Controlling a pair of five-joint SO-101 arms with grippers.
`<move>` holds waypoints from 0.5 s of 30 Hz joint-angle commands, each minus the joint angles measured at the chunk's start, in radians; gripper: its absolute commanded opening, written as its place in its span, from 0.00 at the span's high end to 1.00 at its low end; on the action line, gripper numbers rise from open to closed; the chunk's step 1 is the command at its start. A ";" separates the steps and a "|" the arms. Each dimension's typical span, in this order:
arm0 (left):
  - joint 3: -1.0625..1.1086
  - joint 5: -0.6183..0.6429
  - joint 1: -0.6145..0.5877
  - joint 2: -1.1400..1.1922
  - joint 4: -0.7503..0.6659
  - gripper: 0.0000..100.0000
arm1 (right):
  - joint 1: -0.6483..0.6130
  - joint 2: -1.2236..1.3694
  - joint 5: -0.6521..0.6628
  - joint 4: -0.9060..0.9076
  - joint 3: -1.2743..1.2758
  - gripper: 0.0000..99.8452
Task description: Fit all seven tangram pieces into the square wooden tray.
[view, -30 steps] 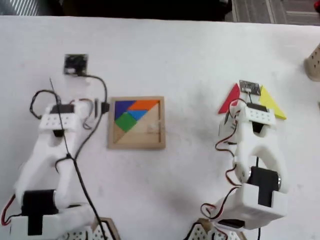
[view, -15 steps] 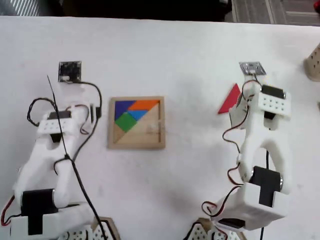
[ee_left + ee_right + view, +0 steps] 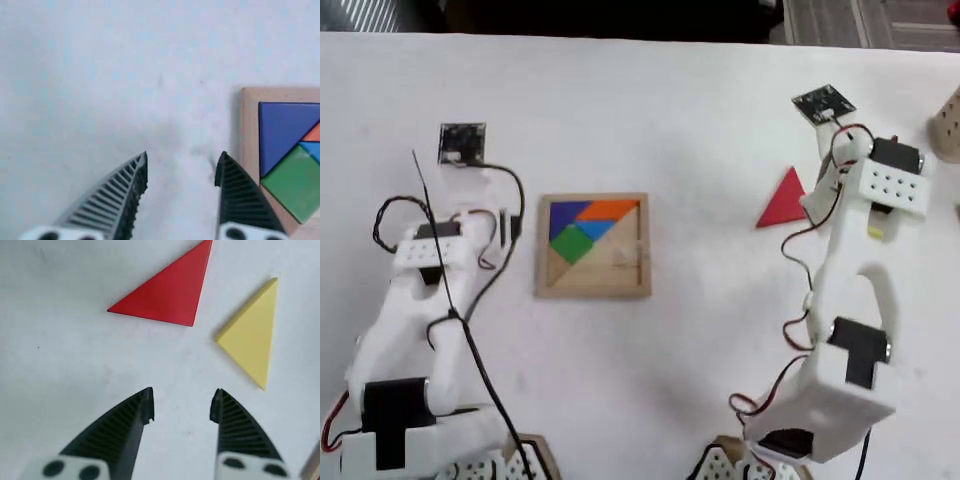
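**Wide-open right gripper [image 3: 182, 392] beside two loose triangles, tray [image 3: 592, 290] part filled**

So the right gripper has its fingers spread wide with nothing between them, just bare white table [image 3: 670, 100] underneath. Lying flat a little way ahead of the fingertips are the red triangle [image 3: 167, 290] and the yellow triangle [image 3: 252, 332]. They're close together with a gap between them, and neither touches the fingers.

From the high view, the red triangle [image 3: 783, 200] sits just beside the right arm [image 3: 865, 190], on the side toward the tray and well apart from the tray itself. The yellow triangle [image 3: 873, 231] is mostly tucked under that arm, with just a sliver poking out.

Over on the other side, the left gripper [image 3: 183, 156] is spread wide too and holds nothing. It's over bare table just beside the tray [image 3: 248, 130]. One finger is near the wooden rim, but I can't tell if it touches. The left arm [image 3: 430, 250] is just left of the tray in the high view.

The tray lies flat between the two arms, closer to the left one. Four pieces are in it, packed together toward the far left corner:
- the blue piece [image 3: 563, 215] is in that corner
- the orange piece [image 3: 612, 208] runs along the far rim
- the light blue piece [image 3: 595, 228] is tucked right under the orange one
- the green piece [image 3: 572, 243] sits against the blue ones

The rest of the tray floor is bare wood.
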 commanded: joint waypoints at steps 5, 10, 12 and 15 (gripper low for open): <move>-0.026 -0.018 -0.004 -0.004 -0.020 0.77 | 0.071 0.300 0.180 0.177 -0.448 0.77; -0.026 -0.015 -0.004 -0.005 -0.020 0.72 | 0.087 0.536 0.224 0.254 -0.786 0.71; -0.025 -0.014 -0.004 -0.005 -0.020 0.70 | 0.087 0.625 0.222 0.259 -0.896 0.71; -0.023 -0.014 -0.004 -0.005 -0.021 0.69 | 0.081 0.751 0.224 0.300 -1.030 0.71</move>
